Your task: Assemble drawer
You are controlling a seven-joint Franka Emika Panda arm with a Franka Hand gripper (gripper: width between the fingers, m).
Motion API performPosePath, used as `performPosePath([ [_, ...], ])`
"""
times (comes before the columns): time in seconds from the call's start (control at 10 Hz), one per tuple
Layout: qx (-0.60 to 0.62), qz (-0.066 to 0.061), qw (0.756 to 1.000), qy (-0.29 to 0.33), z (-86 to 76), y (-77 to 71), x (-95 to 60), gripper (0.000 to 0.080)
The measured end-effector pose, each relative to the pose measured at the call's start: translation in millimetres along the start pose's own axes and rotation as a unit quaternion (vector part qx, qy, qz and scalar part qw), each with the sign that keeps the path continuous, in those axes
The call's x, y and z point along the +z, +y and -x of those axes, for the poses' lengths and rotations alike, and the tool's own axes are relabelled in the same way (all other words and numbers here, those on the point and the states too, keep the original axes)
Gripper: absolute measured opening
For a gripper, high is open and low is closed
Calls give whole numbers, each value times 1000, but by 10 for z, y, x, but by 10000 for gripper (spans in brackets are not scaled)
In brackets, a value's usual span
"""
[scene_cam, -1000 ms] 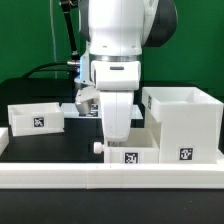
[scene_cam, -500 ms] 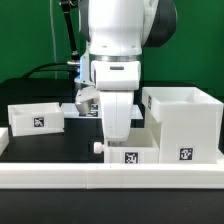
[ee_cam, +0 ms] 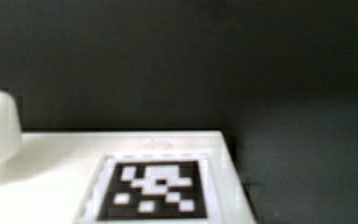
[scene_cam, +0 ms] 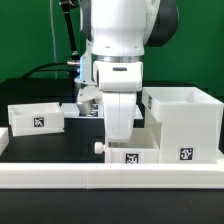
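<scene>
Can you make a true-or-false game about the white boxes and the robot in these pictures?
1. The big white cube-like plastic casing stands at the exterior view's right. True.
2. The small white open-top plastic tray at the exterior view's left has no tag. False: it bears a black-and-white square tag.
3. The table top is black. True.
4. The white robot arm reaches down over the big casing. False: it comes down at the middle white open-top tray.

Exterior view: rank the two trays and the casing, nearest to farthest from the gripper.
1. Middle tray, right at the gripper.
2. Large casing, on the exterior view's right.
3. Left tray, on the exterior view's left, farthest.
</scene>
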State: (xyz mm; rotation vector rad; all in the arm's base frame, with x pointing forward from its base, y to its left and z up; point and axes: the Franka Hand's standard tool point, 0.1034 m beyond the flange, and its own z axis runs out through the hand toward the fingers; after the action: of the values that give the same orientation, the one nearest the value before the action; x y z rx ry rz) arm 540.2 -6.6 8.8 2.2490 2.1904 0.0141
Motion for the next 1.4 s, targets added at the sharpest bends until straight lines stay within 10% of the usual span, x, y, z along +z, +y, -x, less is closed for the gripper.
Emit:
performPosePath([
  [1.4,-11,-13,1000,-6,4,8,1,42],
])
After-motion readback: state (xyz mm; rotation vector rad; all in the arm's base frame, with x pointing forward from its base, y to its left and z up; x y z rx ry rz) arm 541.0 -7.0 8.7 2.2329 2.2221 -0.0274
